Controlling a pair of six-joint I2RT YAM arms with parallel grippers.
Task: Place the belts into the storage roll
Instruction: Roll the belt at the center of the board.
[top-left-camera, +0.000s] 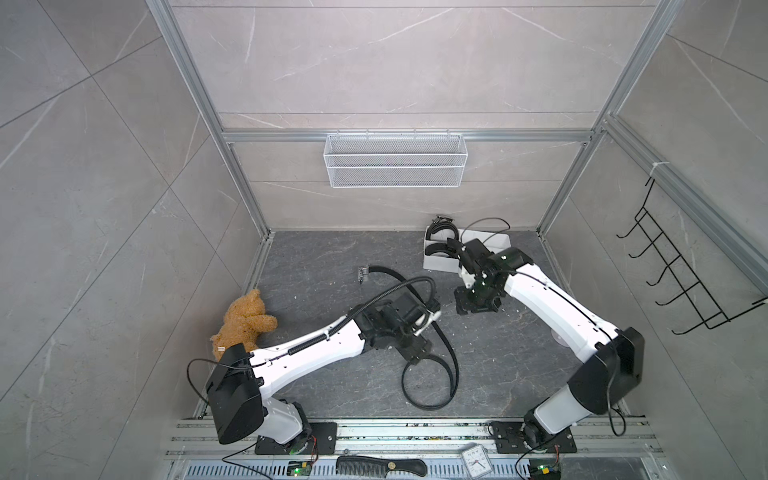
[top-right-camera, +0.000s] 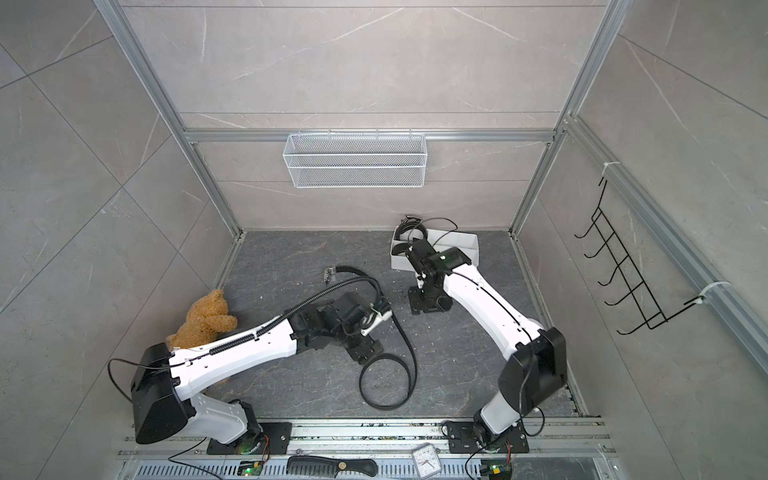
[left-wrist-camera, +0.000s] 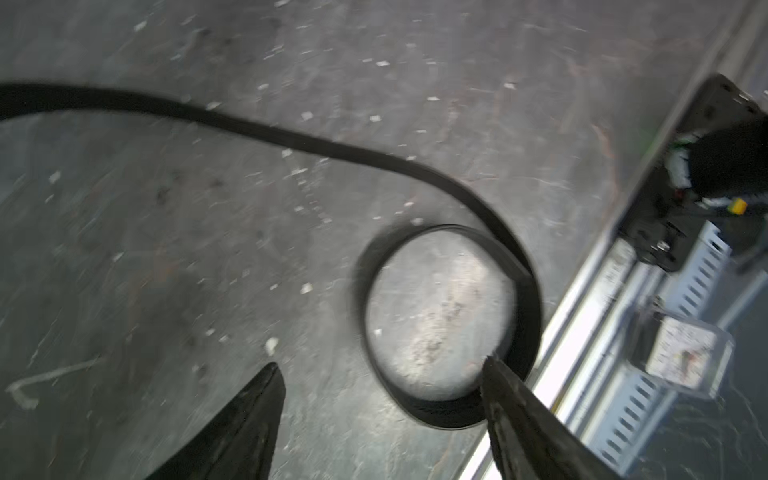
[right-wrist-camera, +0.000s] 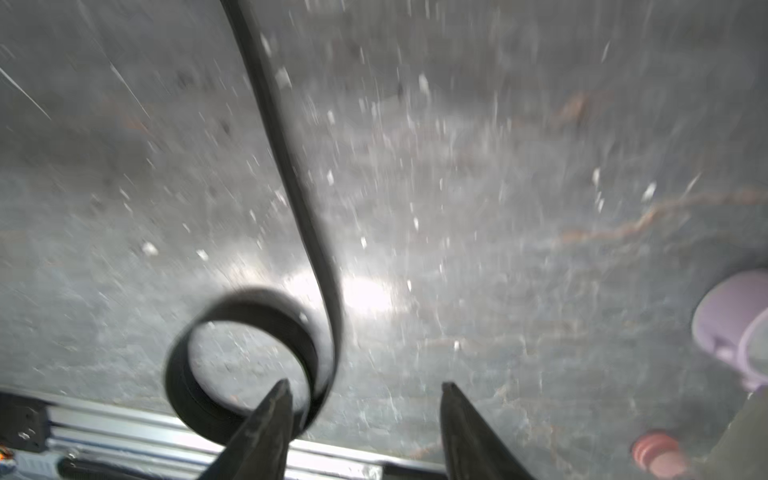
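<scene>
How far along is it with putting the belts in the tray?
Done: two belts look coiled in the tray. In hand: nothing; the left gripper and right gripper are open by the third belt, looped on the floor. Left: pick that one up and put it in the tray.

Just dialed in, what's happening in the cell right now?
Two coiled black belts sit in the white divided plastic tray at the back. A third black belt with a metal buckle lies on the dark floor, its tail curled in a loop. The left end effector hovers open by that loop; the right end effector is open and empty too.
</scene>
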